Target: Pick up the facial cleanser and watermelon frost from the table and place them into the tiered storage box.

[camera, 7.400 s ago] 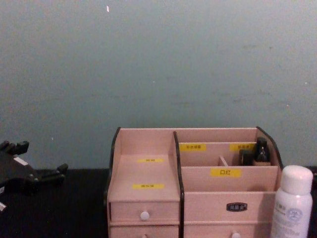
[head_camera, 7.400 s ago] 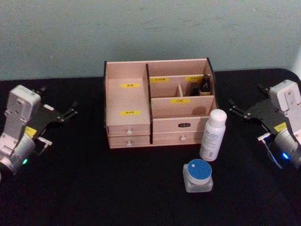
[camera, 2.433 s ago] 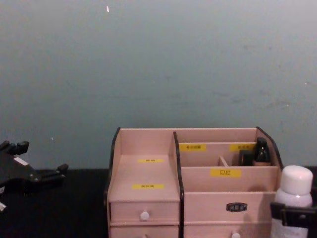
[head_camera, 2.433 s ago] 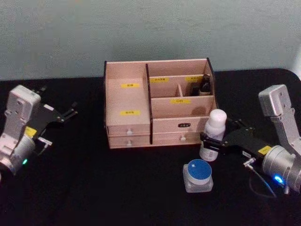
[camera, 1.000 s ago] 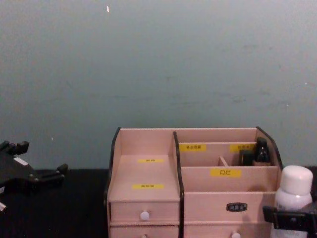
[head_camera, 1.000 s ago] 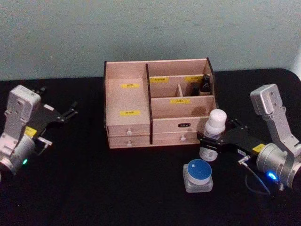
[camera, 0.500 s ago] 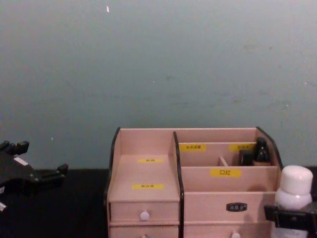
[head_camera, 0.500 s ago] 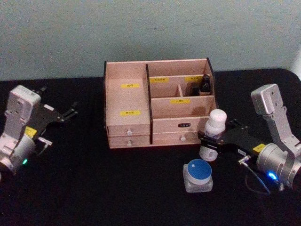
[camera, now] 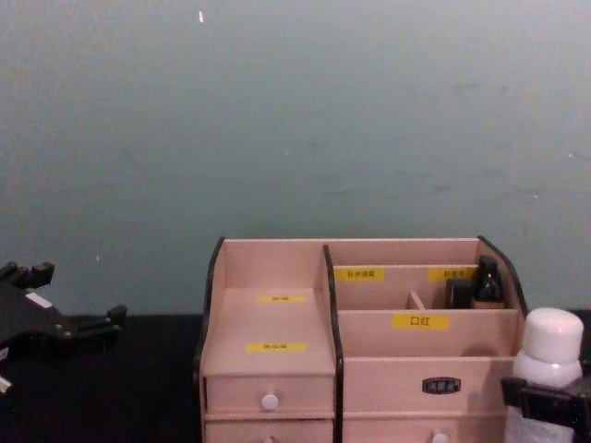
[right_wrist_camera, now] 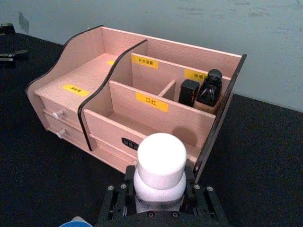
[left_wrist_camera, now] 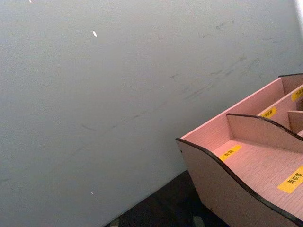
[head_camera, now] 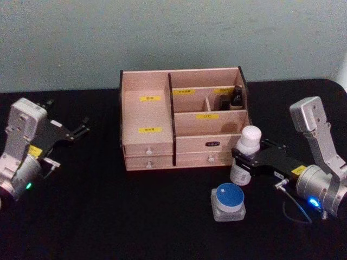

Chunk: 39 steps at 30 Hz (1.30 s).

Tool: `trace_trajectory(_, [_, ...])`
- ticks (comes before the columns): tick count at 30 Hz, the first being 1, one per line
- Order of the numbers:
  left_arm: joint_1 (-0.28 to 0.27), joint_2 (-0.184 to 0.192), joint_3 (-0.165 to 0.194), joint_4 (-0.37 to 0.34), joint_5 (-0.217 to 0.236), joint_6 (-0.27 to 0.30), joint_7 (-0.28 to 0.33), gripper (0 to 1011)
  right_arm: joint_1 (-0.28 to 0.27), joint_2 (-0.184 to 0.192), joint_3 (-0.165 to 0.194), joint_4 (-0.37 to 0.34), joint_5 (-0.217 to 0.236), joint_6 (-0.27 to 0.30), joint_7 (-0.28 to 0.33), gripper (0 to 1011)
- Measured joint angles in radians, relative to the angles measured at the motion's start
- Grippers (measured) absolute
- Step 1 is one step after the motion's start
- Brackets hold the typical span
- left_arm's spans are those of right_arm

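Front-right of the tiered storage box (head_camera: pixel 146 116), our right gripper (head_camera: pixel 244 162) clamps the white bottle (head_camera: pixel 250 136) under its cap, upright for lifting; left gripper (head_camera: pixel 68 122) parked, jaws apart.

A black table (head_camera: pixel 108 216) fills the lower frame. The tiered storage box (head_camera: pixel 146 116) stands at centre. Just in front of its right end stands a white bottle (head_camera: pixel 250 138), with a blue-lidded jar (head_camera: pixel 228 201) nearer the bottom edge.
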Motion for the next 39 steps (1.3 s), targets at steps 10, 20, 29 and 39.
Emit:
trace_trajectory(10, [0.000,0.000,0.000,0.000,0.000,0.000,0.000,1001,0.000,0.000,0.000,0.000,0.001,0.000,0.000,598])
trace_trajectory(20, [0.000,0.000,0.000,0.000,0.000,0.000,0.000,1001,0.000,0.000,0.000,0.000,0.001,0.000,0.000,598])
trace_trajectory(29, [0.000,0.000,0.000,0.000,0.000,0.000,0.000,1001,0.000,0.000,0.000,0.000,0.001,0.000,0.000,598])
trace_trajectory(39, [0.000,0.000,0.000,0.000,0.000,0.000,0.000,1001,-0.004,0.010,0.013,-0.055,0.000,0.038,0.009,598])
